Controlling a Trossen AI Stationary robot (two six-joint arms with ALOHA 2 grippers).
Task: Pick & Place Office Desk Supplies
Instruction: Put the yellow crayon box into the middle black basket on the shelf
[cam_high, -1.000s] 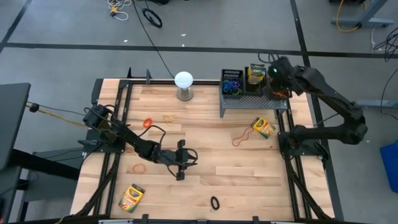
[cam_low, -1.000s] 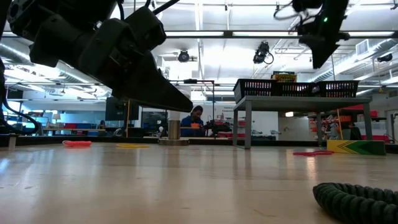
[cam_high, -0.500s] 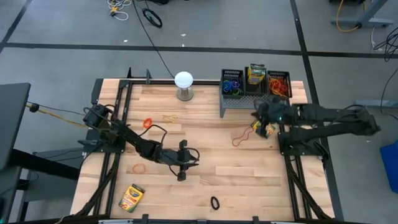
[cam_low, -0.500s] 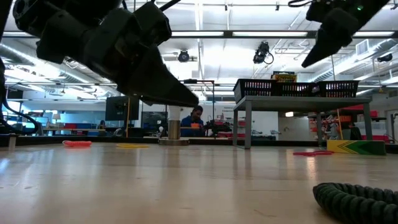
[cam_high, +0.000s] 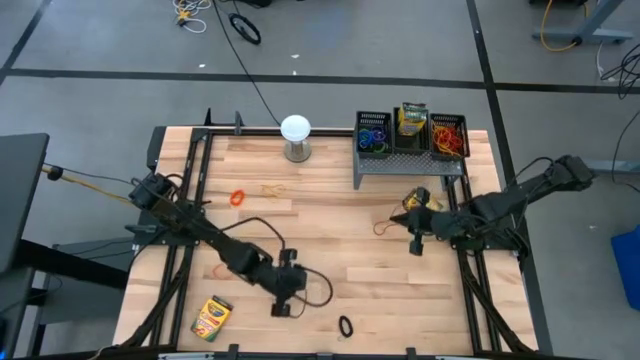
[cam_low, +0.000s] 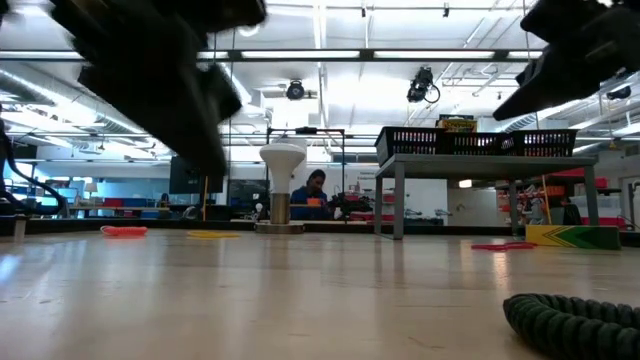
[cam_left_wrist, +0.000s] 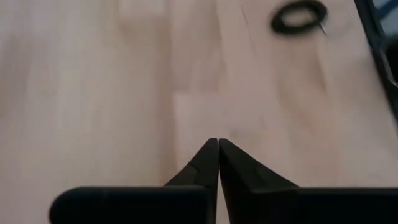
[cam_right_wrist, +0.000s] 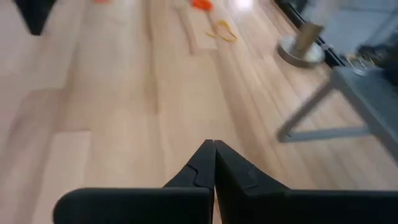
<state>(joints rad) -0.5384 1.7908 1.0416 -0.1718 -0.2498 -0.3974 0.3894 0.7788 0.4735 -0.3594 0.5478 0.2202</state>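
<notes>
Left tool (cam_high: 283, 305): fingers pressed together, empty, low over bare surface (cam_high: 330, 215); black rubber band (cam_high: 345, 326) just beside it toward the near edge, ungripped. Right tool (cam_high: 416, 245): fingers pressed together, empty, near the riser; crayon box (cam_high: 419, 202) and red rubber band (cam_high: 384, 226) close by on the surface. Three mesh bins (cam_high: 411, 134) raised on the riser, probably as drop points. Second crayon box (cam_high: 212, 318) at the near left corner, well apart from both tools.
</notes>
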